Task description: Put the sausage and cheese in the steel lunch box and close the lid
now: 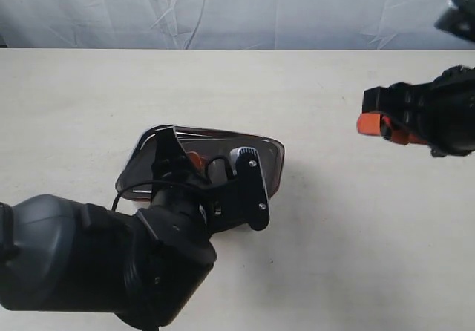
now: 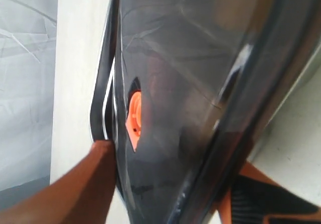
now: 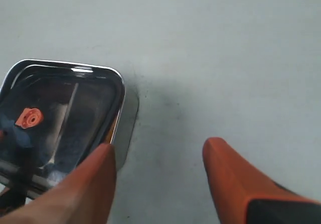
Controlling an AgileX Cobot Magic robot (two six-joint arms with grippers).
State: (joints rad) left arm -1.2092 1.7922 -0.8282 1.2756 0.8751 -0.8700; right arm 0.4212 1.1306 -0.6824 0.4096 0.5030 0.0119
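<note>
The dark translucent lid (image 1: 260, 153) lies over the steel lunch box (image 3: 65, 66) near the table's middle. Its orange valve (image 3: 28, 117) shows on top. My left gripper (image 2: 170, 158) reaches over the box from the near left. Its jaws stand wide on either side of the lid (image 2: 200, 58), with one orange finger (image 2: 75, 184) beside the rim. My right gripper (image 3: 159, 146) hangs open and empty above bare table to the right of the box. The dark lid hides the sausage and the cheese.
The pale table (image 1: 334, 257) spreads around the box on all sides. A grey-white cloth backdrop (image 1: 223, 8) hangs behind its far edge. My left arm's bulky body (image 1: 89, 264) fills the near left corner.
</note>
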